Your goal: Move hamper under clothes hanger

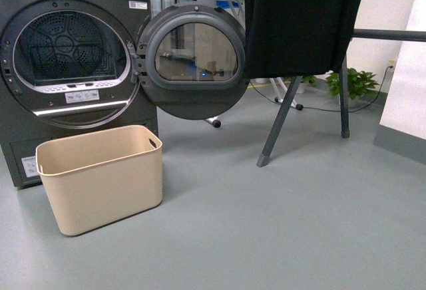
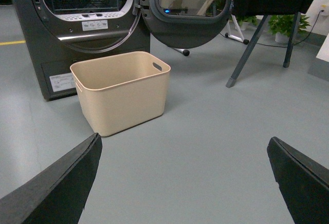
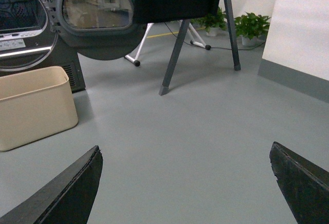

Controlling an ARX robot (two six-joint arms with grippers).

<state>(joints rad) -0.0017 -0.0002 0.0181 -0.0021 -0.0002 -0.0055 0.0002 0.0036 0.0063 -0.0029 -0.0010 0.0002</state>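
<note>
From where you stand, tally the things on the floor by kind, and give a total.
Hamper: 1
Front-loading machine: 1
Clothes hanger: 1
Potted plants: 2
Total: 5

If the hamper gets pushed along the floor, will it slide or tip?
Probably slides: the hamper looks empty, so likely light, and the floor looks smooth. Its walls look like rigid plastic, so it should hold shape. A push near the rim might tip it.

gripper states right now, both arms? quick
Left gripper: open, fingers spread wide, holding nothing.
Right gripper: open, fingers spread wide, holding nothing.
</note>
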